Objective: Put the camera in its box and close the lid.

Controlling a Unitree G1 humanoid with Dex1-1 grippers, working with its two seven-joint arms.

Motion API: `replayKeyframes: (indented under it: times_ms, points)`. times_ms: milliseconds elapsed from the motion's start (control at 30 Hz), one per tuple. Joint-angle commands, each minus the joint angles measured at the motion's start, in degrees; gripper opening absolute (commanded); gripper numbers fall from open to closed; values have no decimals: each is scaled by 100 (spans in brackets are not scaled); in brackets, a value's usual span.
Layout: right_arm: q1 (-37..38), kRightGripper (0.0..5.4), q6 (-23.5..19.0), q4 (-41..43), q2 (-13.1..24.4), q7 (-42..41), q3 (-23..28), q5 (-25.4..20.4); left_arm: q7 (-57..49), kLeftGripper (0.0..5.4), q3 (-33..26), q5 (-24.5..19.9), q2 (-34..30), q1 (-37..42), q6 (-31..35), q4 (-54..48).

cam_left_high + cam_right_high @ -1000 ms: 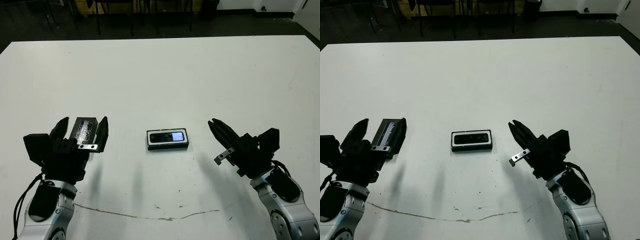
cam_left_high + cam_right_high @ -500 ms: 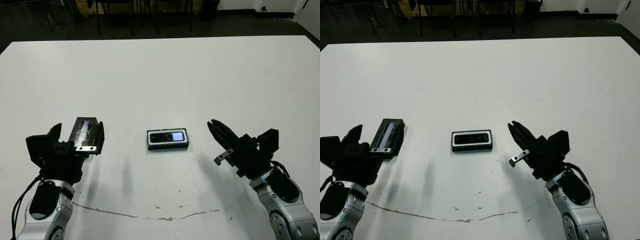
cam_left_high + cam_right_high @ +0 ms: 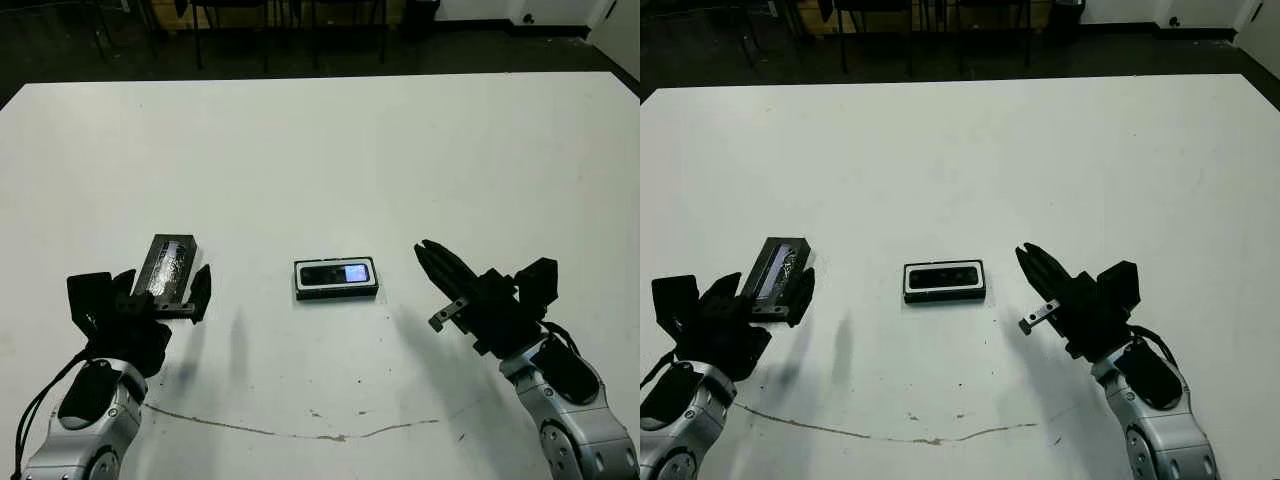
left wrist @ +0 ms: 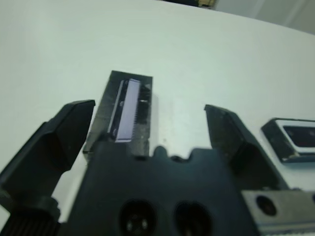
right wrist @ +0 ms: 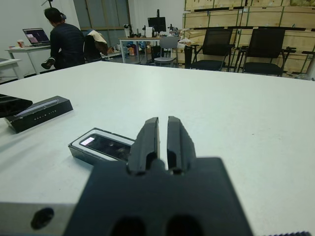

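**Camera's in the box, lid isn't on**

Camera (image 3: 337, 273) sits in the box (image 3: 336, 291) mid-worktop (image 3: 330, 150), screen lit. Lid (image 3: 169, 266) lies flat toward the left edge, left gripper (image 3: 163, 291) spread open at its near end. Right gripper (image 3: 435, 265), fingers (image 3: 450, 275) together, hovers right of the box.

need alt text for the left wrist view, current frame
The left pincer is open above the white table, its two black fingers on either side of the black lid without touching it; the lid's glossy strip faces up. At the frame's edge is one end of the white-lined box with the camera inside.
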State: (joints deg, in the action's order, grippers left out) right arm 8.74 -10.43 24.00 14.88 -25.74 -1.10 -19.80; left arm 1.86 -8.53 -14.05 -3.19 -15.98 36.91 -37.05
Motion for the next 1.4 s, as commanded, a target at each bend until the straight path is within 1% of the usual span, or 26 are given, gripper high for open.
replayKeyframes:
  times_ms: [33,133,233,300,467,500,567,633,767,833,900,967,1033,1133,1233,1400]
  points:
    - [3,0,30,-154,33,-60,32,-13,-173,539,213,455,-111,-124,-274,130]
    - [-20,0,213,-249,40,-129,30,46,-349,539,434,977,-143,-182,-623,222]
    - [-21,0,223,-267,45,-129,35,45,-461,539,614,1417,-158,-237,-1016,336]
    - [-15,0,206,-255,52,-111,35,54,-451,539,649,1544,-143,-261,-1174,397]
    - [-5,0,172,-237,62,-58,39,98,-274,539,586,1503,-167,-209,-1041,453]
    - [3,0,162,-221,71,-39,41,120,-214,539,545,1416,-148,-196,-994,464]
    - [-2,0,221,-277,64,-64,54,111,-208,539,551,1468,-149,-176,-913,476]
    - [-1,0,142,-249,87,-42,58,108,-275,539,553,1484,-61,-164,-814,437]
    - [-18,0,-7,-169,142,-65,75,17,-296,539,504,1427,25,-160,-862,481]
    - [-14,0,-86,-116,153,-1,74,51,-333,539,510,1511,15,-144,-902,543]
    - [-7,0,-164,-73,157,65,74,97,-370,539,464,1452,90,-122,-848,547]
    - [-3,0,-204,-51,158,88,78,94,-388,539,432,1422,135,-134,-943,565]
    - [-21,0,-195,-111,154,27,97,14,-406,539,415,1426,145,-142,-1000,575]
    - [-38,0,-149,-161,163,-19,106,28,-544,539,430,1574,147,-122,-935,579]
    - [-23,0,-337,-56,162,55,119,-1,-557,539,401,1562,133,-88,-920,638]
    - [0,0,-530,126,185,125,112,29,-380,539,303,1380,59,-33,-796,767]
